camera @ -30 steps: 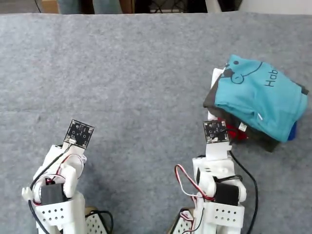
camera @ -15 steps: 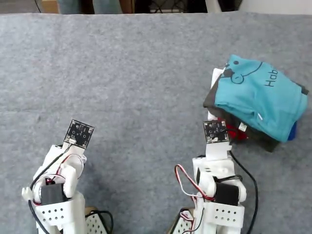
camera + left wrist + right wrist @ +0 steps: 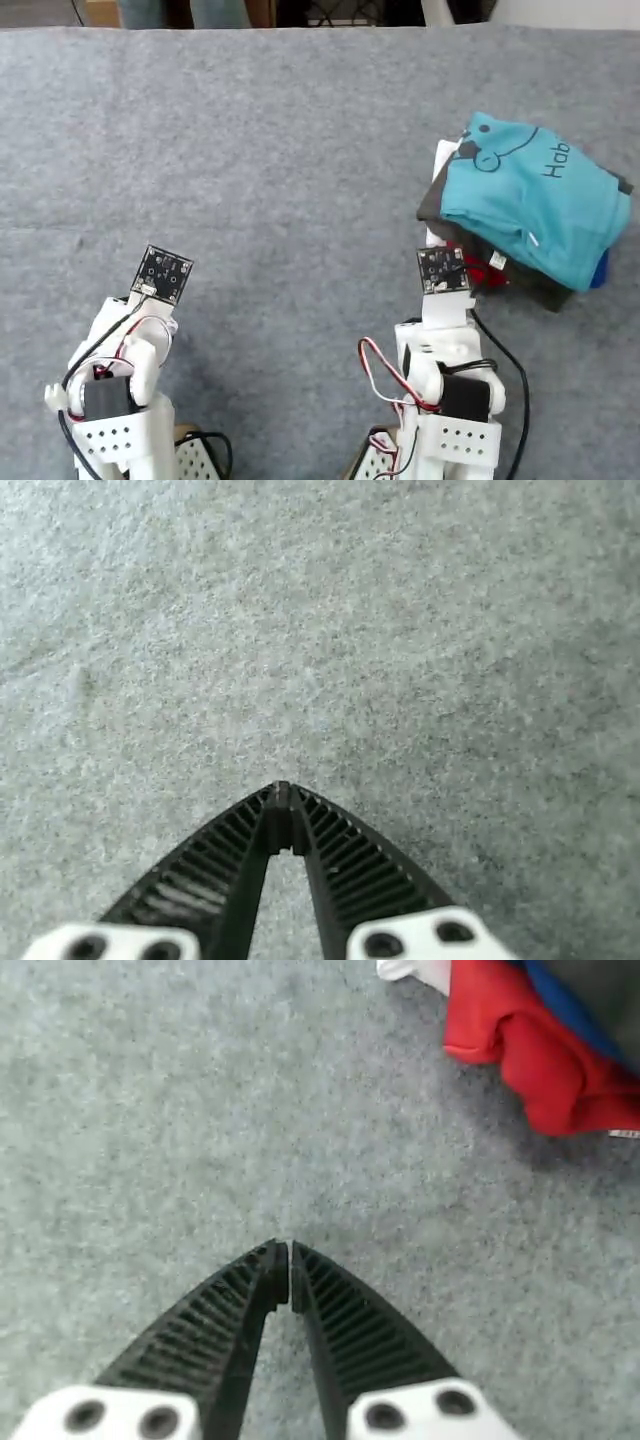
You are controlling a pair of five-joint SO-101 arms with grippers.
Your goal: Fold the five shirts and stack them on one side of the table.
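folded pile beside the right jaws, lopsided and easy to upset

at the left gripper [image 3: 280, 790] and the right gripper [image 3: 290, 1250], jaws pressed tip to tip on nothing, low over the grey table [image 3: 300, 130]. stack of shirts [image 3: 530, 205] ahead of the right jaws and off to their outer side, well apart from the left jaws. teal shirt [image 3: 540, 215] on top, askew, overhanging the darker layers: likely to slump outward if nudged. red shirt [image 3: 530, 1050] poking out at the bottom, near the right jaws: easy to snag on any forward swing, dragging that layer and spilling the pile. seemingly five colours, so little left to do but keep clear.
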